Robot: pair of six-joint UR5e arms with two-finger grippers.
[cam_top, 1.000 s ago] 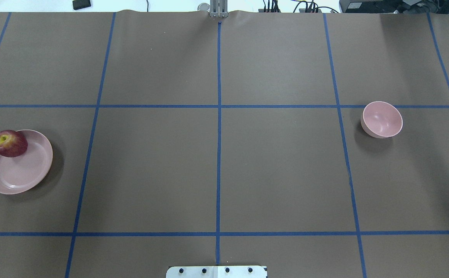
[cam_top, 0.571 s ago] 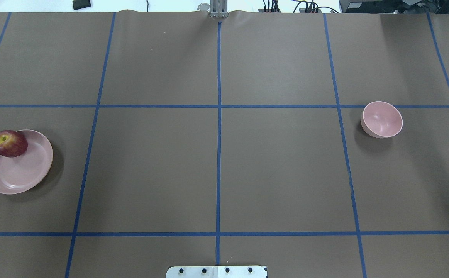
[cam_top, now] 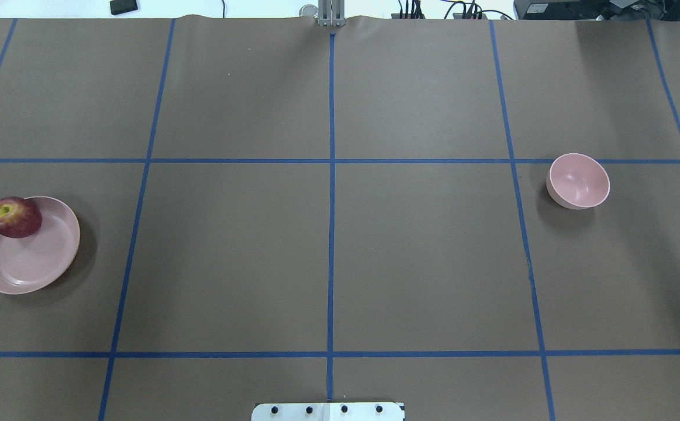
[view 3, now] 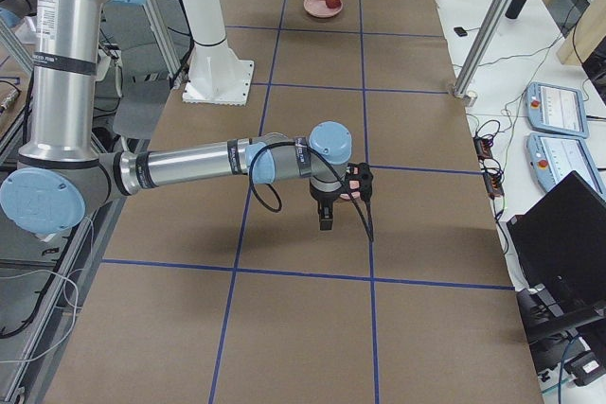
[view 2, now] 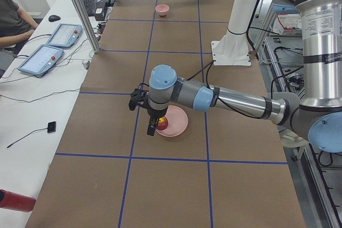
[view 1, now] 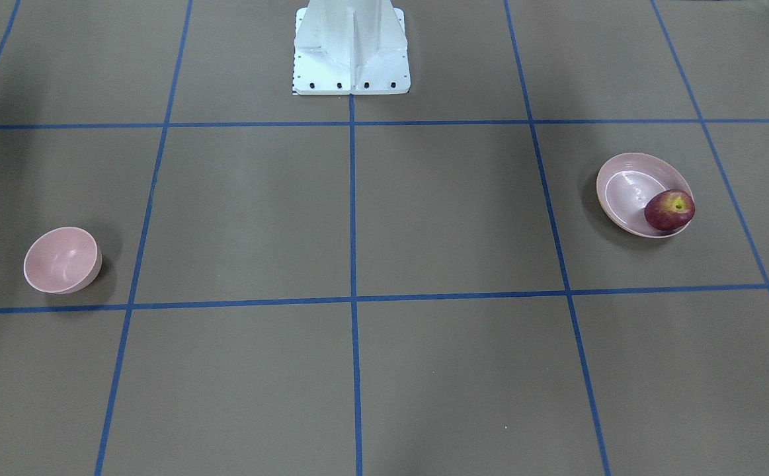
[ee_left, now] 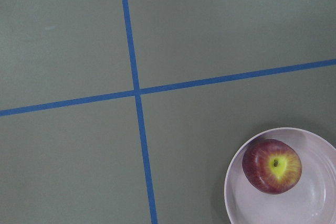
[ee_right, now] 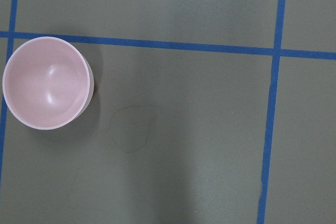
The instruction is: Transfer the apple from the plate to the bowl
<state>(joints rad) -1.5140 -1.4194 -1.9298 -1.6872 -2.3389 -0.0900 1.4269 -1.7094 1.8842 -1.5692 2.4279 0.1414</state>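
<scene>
The dark red apple (cam_top: 14, 217) lies on the far-left rim area of the pale pink plate (cam_top: 35, 263) at the table's left side. It also shows in the front view (view 1: 669, 210) and the left wrist view (ee_left: 272, 166). The pink bowl (cam_top: 579, 180) stands empty at the right, and also shows in the right wrist view (ee_right: 46, 82). My left gripper (view 2: 152, 130) hangs above the plate's edge by the apple. My right gripper (view 3: 326, 223) hangs above the table on the right side. Both show only in the side views, and they are open.
The white robot base (view 1: 351, 46) stands at the table's near middle. Blue tape lines grid the brown table. Beside the table are control tablets (view 2: 64, 34), a red bottle (view 2: 15, 201), a seated person (view 2: 12, 22) and a laptop (view 3: 568, 234).
</scene>
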